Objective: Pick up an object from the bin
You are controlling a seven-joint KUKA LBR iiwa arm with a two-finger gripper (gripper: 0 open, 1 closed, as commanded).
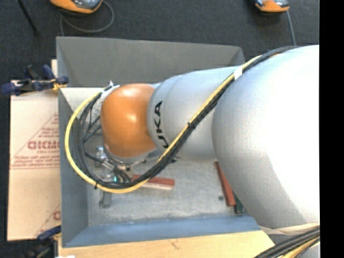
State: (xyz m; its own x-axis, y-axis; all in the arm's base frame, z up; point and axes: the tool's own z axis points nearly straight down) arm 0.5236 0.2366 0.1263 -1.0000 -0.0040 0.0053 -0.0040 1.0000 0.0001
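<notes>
My gripper (104,200) reaches down at the bin's front left, mostly hidden under the arm's wrist, with its tip close to the bin floor. Just to its right lies a flat reddish-orange strip (157,183), partly covered by the wrist's cables. I see nothing held in the gripper. Farther right a long red stick (225,185) with a dark end lies along the floor, its upper part hidden by the arm.
The big arm with its orange wrist cover and looped yellow and black cables hides the bin's middle and right. Bare grey floor shows along the front wall between the gripper and the red stick.
</notes>
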